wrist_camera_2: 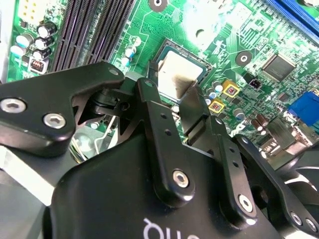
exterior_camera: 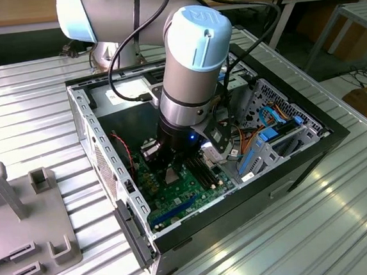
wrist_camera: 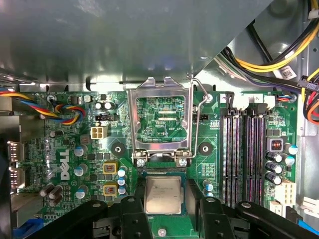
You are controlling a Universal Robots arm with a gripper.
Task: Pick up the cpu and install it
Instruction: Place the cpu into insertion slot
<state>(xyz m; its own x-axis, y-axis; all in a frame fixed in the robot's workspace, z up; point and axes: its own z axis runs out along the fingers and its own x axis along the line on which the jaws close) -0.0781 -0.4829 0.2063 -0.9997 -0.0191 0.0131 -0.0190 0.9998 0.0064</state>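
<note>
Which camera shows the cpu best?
The first wrist view: the cpu shows face-on and whole. In the second wrist view the end effector covers part of it; in the exterior view the arm hangs over it.

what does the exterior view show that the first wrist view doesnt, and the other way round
Exterior view's extras: the robot arm reaching down into the open computer case, the ribbed metal table, and a grey holder block on the exterior view's left.

First wrist view's extras: the metal socket frame flipped up, a close look down on the cpu lying in the socket below it, and yellow and black wires.

Both share the green board and the black memory slots.
</note>
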